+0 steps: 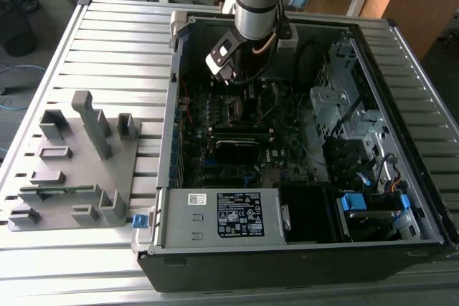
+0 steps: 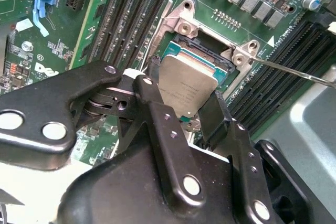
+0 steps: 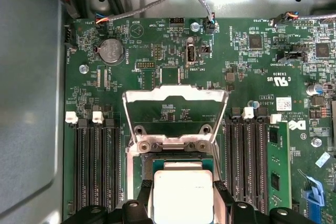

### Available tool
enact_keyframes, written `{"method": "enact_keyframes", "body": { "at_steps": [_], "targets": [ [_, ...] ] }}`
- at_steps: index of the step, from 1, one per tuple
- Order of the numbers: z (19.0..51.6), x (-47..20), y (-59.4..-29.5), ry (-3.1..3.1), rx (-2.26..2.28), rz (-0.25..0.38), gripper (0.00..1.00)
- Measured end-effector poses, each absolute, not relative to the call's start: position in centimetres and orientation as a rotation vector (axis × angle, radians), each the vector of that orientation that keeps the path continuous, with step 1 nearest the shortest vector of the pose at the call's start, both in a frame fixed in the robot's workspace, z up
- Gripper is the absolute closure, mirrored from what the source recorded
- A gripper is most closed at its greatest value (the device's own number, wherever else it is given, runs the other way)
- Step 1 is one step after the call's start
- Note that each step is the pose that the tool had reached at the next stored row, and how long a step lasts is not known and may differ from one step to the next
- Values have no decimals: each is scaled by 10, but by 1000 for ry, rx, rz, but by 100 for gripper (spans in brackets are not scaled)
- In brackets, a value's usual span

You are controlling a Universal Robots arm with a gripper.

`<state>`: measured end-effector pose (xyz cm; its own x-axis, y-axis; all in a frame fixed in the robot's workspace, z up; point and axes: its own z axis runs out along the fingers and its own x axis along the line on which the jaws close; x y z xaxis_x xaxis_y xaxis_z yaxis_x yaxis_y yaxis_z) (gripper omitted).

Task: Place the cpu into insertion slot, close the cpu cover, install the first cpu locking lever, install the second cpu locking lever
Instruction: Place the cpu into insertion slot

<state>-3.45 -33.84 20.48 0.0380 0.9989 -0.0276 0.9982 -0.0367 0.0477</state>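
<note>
While the open computer case (image 1: 166,155) takes the middle of the exterior view, with a grey fixture (image 1: 79,163) at the exterior view's left, the arm reaches in at upper centre. On the motherboard (image 3: 252,66) the cpu cover (image 3: 173,94) stands flipped open beyond the insertion slot (image 2: 207,56). The gripper (image 2: 184,98) is clenched on the cpu (image 3: 182,195), pinching two opposite edges just above the slot. It looks light and stiff, and probably fragile underneath, so the edges suit. Memory slots (image 3: 94,166) flank closely, and a thin locking lever (image 2: 294,73) juts nearby.
</note>
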Motion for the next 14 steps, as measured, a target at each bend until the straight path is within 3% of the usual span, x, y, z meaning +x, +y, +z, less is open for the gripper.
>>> {"method": "enact_keyframes", "body": {
  "at_steps": [14],
  "targets": [
    [201,-35,-331,2139,2220,16,46]
  ]
}}
